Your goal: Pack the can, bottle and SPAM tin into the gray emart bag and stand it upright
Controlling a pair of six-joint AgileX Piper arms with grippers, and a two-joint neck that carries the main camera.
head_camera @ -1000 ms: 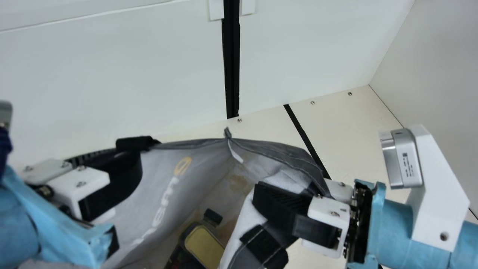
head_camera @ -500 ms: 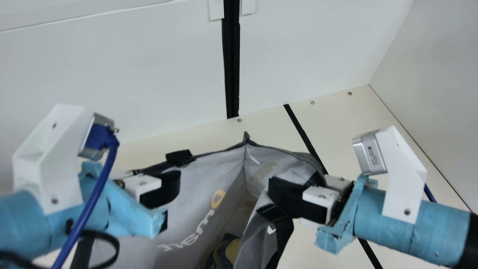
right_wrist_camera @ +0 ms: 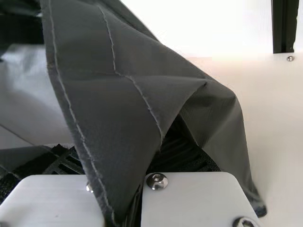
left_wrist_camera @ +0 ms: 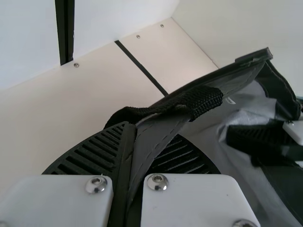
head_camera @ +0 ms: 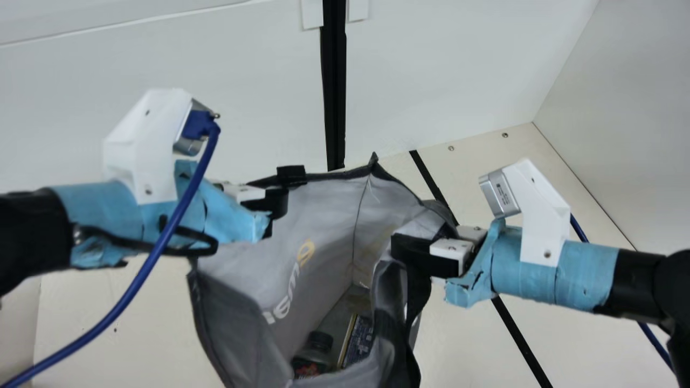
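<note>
The gray bag (head_camera: pixel 323 215) hangs open-mouthed between my grippers, upright or nearly so. My left gripper (head_camera: pixel 277 203) is shut on its rim at the left, beside a black handle strap; in the left wrist view, the gripper (left_wrist_camera: pixel 130 161) pinches the gray hem. On the opposite rim my right gripper (head_camera: pixel 418 253) is shut; folded fabric runs between the fingers of the gripper (right_wrist_camera: pixel 135 189) in the right wrist view. Deep inside the bag, a dark-capped bottle (head_camera: pixel 315 350) lies beside the dark blue SPAM tin (head_camera: pixel 358 338), both partly hidden by the near fabric.
The cream table (head_camera: pixel 129 318) shows at both sides of the bag, with a black strip (head_camera: pixel 520 339) at the right. White walls (head_camera: pixel 178 48) rise behind. A blue cable (head_camera: pixel 145 275) hangs from my left wrist camera.
Both arms have drawn back from the camera, the left one also rightward and the right one leftward. The bag has moved with them, and more of its inside and the bottle now show.
</note>
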